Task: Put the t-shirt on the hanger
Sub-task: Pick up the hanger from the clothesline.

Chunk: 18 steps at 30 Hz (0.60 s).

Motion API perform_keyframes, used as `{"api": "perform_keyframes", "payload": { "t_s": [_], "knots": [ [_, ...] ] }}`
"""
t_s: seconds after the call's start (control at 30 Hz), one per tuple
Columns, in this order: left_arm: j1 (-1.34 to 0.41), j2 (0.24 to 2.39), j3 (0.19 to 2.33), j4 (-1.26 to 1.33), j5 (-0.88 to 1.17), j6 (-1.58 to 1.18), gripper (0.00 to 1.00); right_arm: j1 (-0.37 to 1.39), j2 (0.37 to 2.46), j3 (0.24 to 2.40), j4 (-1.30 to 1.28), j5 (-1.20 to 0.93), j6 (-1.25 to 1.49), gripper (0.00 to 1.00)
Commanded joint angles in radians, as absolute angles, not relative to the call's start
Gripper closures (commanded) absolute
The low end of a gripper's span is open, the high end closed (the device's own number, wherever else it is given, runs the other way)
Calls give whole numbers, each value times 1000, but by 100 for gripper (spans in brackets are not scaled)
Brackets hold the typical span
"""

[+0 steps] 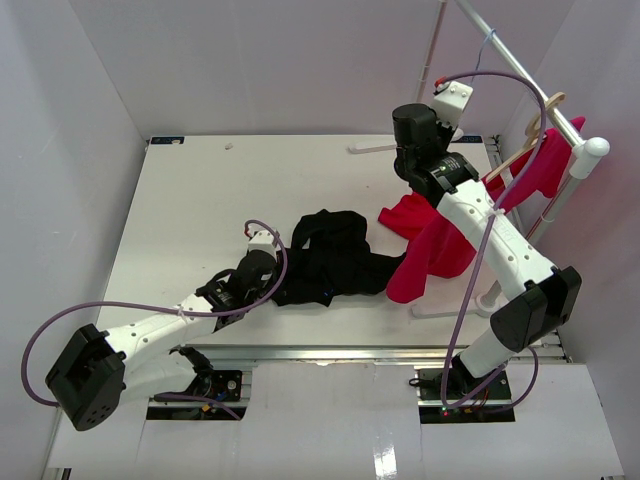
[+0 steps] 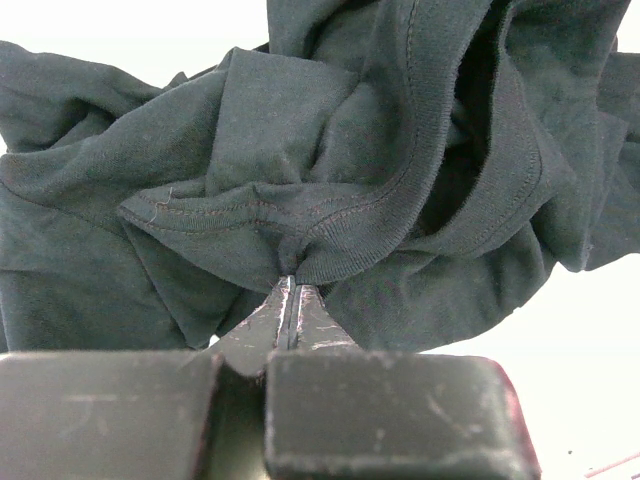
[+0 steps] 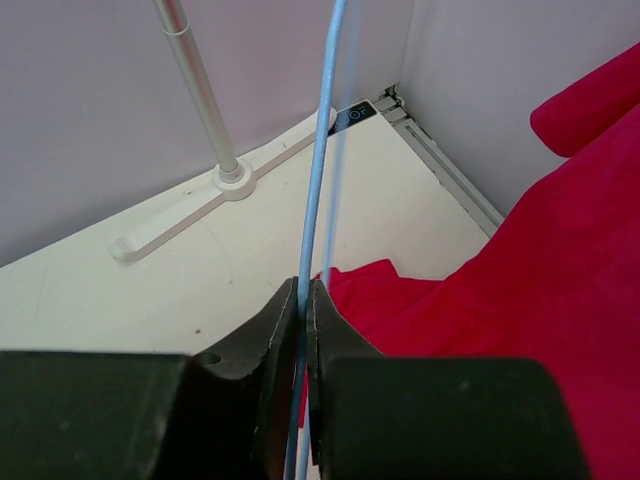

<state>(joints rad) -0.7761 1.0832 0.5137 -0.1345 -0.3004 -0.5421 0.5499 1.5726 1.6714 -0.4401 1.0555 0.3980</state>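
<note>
The black t-shirt [image 1: 330, 258] lies crumpled on the white table near its middle. My left gripper [image 1: 272, 284] lies low at the shirt's left side and is shut on a fold of its ribbed hem [image 2: 300, 262]; the left gripper's [image 2: 291, 287] jaws are pressed together. The light-blue wire hanger [image 3: 322, 160] hangs by its hook [image 1: 489, 45] from the rail at the back right. My right gripper [image 3: 303, 292] is shut on that wire. From above, the right gripper [image 1: 415, 128] is raised beside the rack.
A red shirt [image 1: 432, 240] hangs from a pale wooden hanger [image 1: 530, 135] on the rail [image 1: 520, 65], and its lower part spills onto the table. The rack's foot [image 1: 375, 149] and pole [image 3: 195, 80] stand at the back. White walls close in on three sides.
</note>
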Motion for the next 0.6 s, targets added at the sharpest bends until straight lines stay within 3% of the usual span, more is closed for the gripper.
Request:
{"api": "perform_keyframes", "payload": {
  "t_s": [0.0,0.3,0.57],
  "knots": [
    [-782,1065,537,-137,-296,-538,100,546,1540,1729,-397,1075,353,92],
    [-785,1065,538,-139,-299,-538,100,548,1507,1783,-399,1053,262,92],
    [-785,1072,537,-139,-308,-540,100,548,1438,1743,-384,894,195,92]
  ]
}}
